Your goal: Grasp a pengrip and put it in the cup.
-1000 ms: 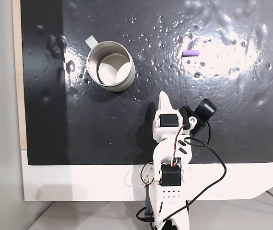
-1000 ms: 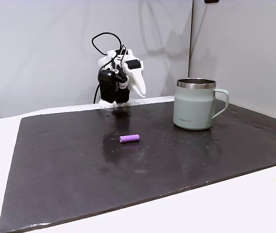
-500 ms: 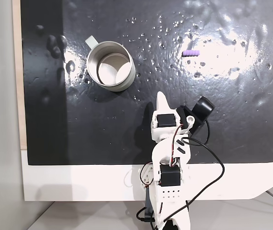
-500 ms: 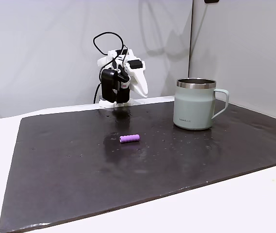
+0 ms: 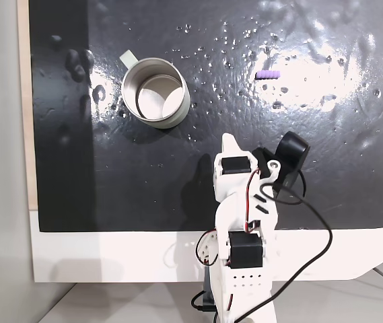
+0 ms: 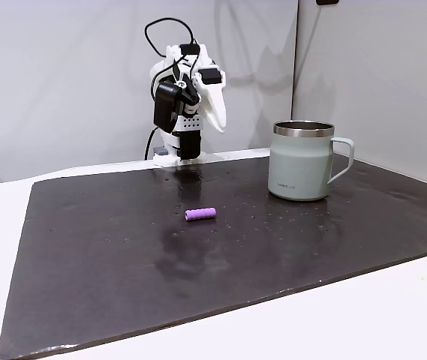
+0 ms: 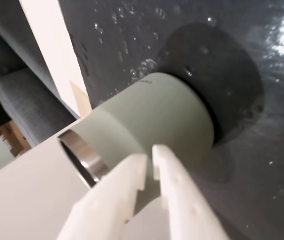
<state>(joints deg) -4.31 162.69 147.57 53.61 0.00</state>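
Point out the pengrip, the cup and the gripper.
pengrip (image 6: 200, 214): fixed view, middle of the tube.
cup (image 6: 299, 171): fixed view, outer side wall.
gripper (image 7: 149, 160): wrist view, between the nearly closed fingertips.

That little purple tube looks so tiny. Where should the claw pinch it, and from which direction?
Probably across its middle, coming straight down from above. The pengrip lies flat on its side on the dark mat, a short ribbed cylinder with open space all round, so the fingers can drop either side of its round body. Its ends are too small to hold. The claw is shut and would need to open first.
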